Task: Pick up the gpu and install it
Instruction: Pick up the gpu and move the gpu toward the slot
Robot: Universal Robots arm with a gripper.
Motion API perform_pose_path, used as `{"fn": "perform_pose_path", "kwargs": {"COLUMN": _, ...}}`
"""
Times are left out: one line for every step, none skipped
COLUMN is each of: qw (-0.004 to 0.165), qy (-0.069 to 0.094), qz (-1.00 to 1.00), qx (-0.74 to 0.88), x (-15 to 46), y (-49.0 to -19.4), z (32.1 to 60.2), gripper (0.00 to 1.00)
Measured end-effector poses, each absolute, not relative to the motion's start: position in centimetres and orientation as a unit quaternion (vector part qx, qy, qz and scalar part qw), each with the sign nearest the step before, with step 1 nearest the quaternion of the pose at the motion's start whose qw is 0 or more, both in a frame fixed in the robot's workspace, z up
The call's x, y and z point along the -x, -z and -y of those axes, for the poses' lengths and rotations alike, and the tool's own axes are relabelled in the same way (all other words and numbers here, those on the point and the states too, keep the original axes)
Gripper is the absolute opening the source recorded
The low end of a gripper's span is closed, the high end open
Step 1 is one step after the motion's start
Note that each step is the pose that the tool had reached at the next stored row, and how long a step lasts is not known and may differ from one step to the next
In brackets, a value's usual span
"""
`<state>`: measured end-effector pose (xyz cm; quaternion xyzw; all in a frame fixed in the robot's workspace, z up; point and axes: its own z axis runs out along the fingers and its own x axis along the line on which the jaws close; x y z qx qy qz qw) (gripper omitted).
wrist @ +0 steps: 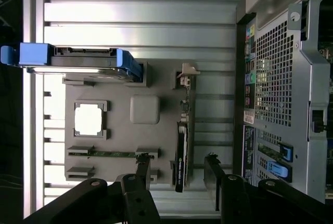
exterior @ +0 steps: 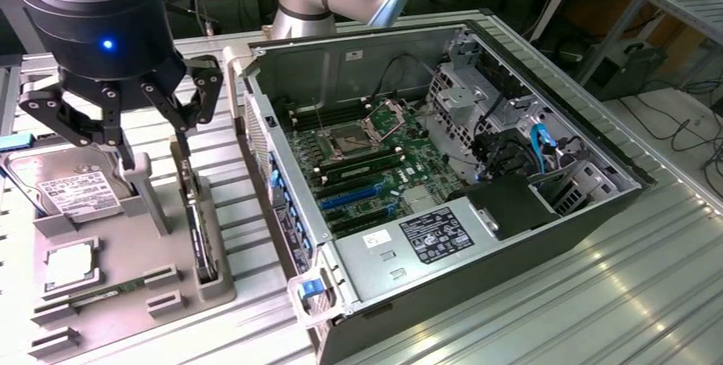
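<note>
The black multi-link gripper (exterior: 156,160) on the Universal Robots arm hung above the grey moulded parts tray (exterior: 113,251). Its fingers were spread wide and held nothing.

The gpu (exterior: 199,229), a thin dark circuit card with a narrow silver bracket at one end, stood on edge in a slot along the side of the tray nearest the computer. In the wrist view the gripper (wrist: 177,159) straddled the line of the gpu (wrist: 180,151), one finger on each side of the card, with a gap showing on both sides. The card had not been lifted from the tray (wrist: 119,130).

On the same tray:
- A silver boxy hard drive with a white label (exterior: 74,191) stood upright in a blue carrier.
- A square silver processor (exterior: 70,265) lay flat in its recess.
- A narrow green memory stick (exterior: 107,291) sat in a slot near the processor.

The open black tower computer case (exterior: 587,212) lay on its side on the ribbed aluminium table (exterior: 632,297), just beside the tray, toward the exterior view's right. Its green motherboard (exterior: 361,162) faced upward.
</note>
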<state>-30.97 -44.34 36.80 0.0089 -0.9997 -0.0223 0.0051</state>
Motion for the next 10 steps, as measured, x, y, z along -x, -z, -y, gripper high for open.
{"fn": "perform_pose_path", "kwargs": {"qw": 0.005, "qy": 0.022, "qz": 1.000, "qx": -0.009, "x": 30.97, "y": -36.78, "z": 44.34, "gripper": 0.54}}
{"fn": "perform_pose_path", "kwargs": {"qw": 0.005, "qy": 0.022, "qz": 1.000, "qx": -0.009, "x": 30.97, "y": -36.76, "z": 44.34, "gripper": 0.54}}
{"fn": "perform_pose_path", "kwargs": {"qw": 0.005, "qy": 0.022, "qz": 1.000, "qx": -0.009, "x": 30.97, "y": -36.73, "z": 44.34, "gripper": 0.54}}
{"fn": "perform_pose_path", "kwargs": {"qw": 0.005, "qy": 0.022, "qz": 1.000, "qx": -0.009, "x": 30.97, "y": -36.70, "z": 44.34, "gripper": 0.54}}
{"fn": "perform_pose_path", "kwargs": {"qw": 0.005, "qy": 0.022, "qz": 1.000, "qx": -0.010, "x": 30.97, "y": -36.65, "z": 44.34, "gripper": 0.54}}
{"fn": "perform_pose_path", "kwargs": {"qw": 0.005, "qy": 0.022, "qz": 1.000, "qx": -0.010, "x": 30.97, "y": -36.61, "z": 44.34, "gripper": 0.54}}
{"fn": "perform_pose_path", "kwargs": {"qw": 0.005, "qy": 0.022, "qz": 1.000, "qx": -0.010, "x": 30.97, "y": -36.58, "z": 44.34, "gripper": 0.54}}
{"fn": "perform_pose_path", "kwargs": {"qw": 0.005, "qy": 0.022, "qz": 1.000, "qx": -0.010, "x": 30.97, "y": -36.54, "z": 44.34, "gripper": 0.54}}
{"fn": "perform_pose_path", "kwargs": {"qw": 0.005, "qy": 0.022, "qz": 1.000, "qx": -0.011, "x": 30.97, "y": -36.51, "z": 44.34, "gripper": 0.54}}
{"fn": "perform_pose_path", "kwargs": {"qw": 0.005, "qy": 0.022, "qz": 1.000, "qx": -0.011, "x": 30.97, "y": -36.48, "z": 44.34, "gripper": 0.54}}
